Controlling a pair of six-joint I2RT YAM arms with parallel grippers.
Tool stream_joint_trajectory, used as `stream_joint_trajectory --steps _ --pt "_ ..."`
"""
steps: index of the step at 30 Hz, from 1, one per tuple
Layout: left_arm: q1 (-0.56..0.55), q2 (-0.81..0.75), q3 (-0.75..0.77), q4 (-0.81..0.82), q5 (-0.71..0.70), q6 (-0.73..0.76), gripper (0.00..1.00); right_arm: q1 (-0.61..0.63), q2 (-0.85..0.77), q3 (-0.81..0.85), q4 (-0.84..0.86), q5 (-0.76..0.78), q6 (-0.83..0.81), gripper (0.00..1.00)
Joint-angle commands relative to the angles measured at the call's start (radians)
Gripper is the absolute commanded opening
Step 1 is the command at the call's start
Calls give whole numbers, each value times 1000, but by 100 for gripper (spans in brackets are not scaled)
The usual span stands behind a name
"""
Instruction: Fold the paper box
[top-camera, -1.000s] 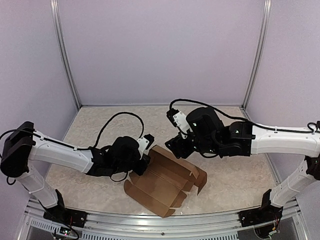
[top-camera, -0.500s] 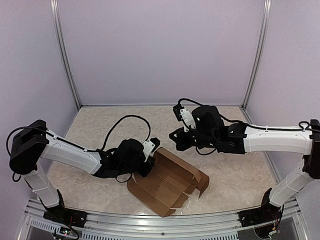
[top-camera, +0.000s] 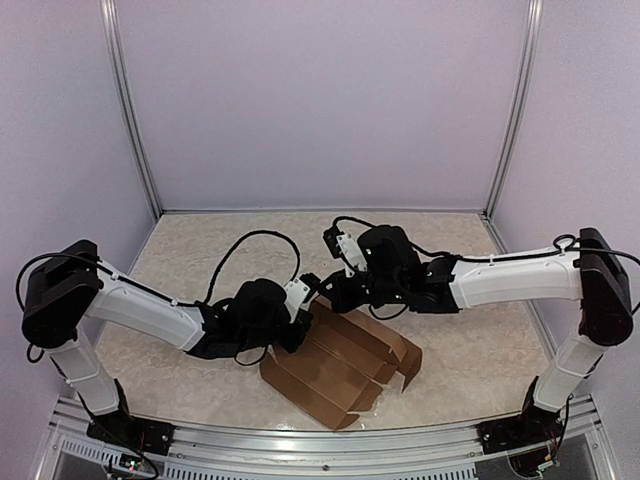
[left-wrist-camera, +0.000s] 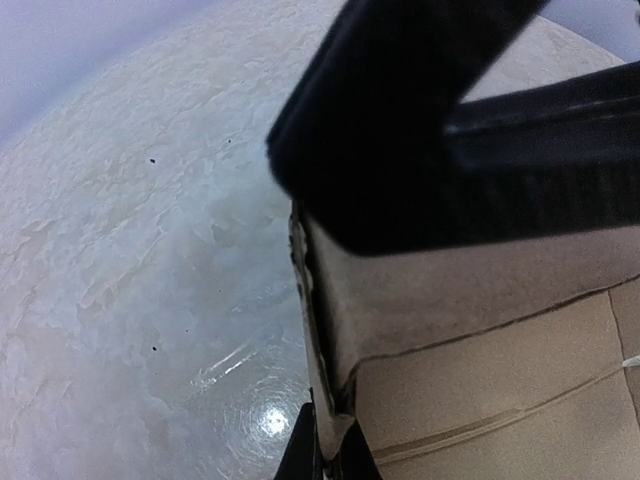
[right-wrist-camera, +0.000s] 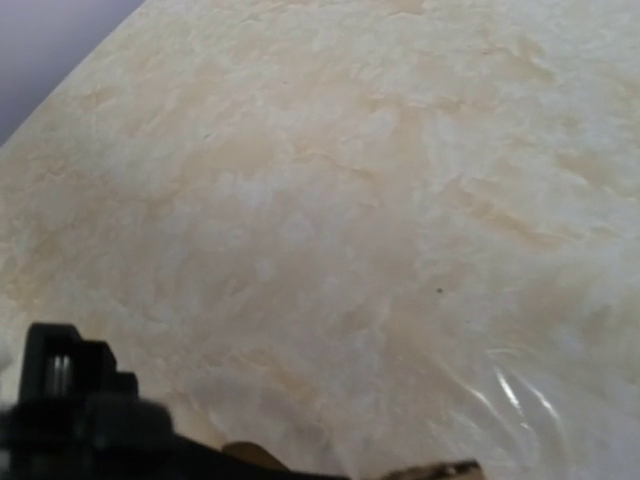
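The half-formed paper box (top-camera: 340, 365) is laid near the front middle of the worktop (top-camera: 200, 260). Its left edge is clamped by the left gripper (top-camera: 302, 324), presumably as an anchor. The right gripper (top-camera: 328, 293) is held at the far corner, likely for flap pressing; its closure cannot be told.

left gripper (top-camera: 297, 322): jaws' gap masked by wrist from above, blurred close-up
right gripper (top-camera: 328, 290): jaws' state unreadable
paper box (left-wrist-camera: 480, 340): cropped right and bottom, left wrist view
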Motion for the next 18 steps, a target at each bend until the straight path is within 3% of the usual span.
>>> stream_joint_trajectory --steps 1,14,18 --pt "-9 23 -24 55 -12 -23 0 -7 61 23 56 -37 26 0" --pt "-9 36 -55 107 -17 -58 22 -4 155 -50 141 -72 101 0" --pt "-10 40 -78 133 -18 -83 25 3 157 -64 149 -65 104 0"
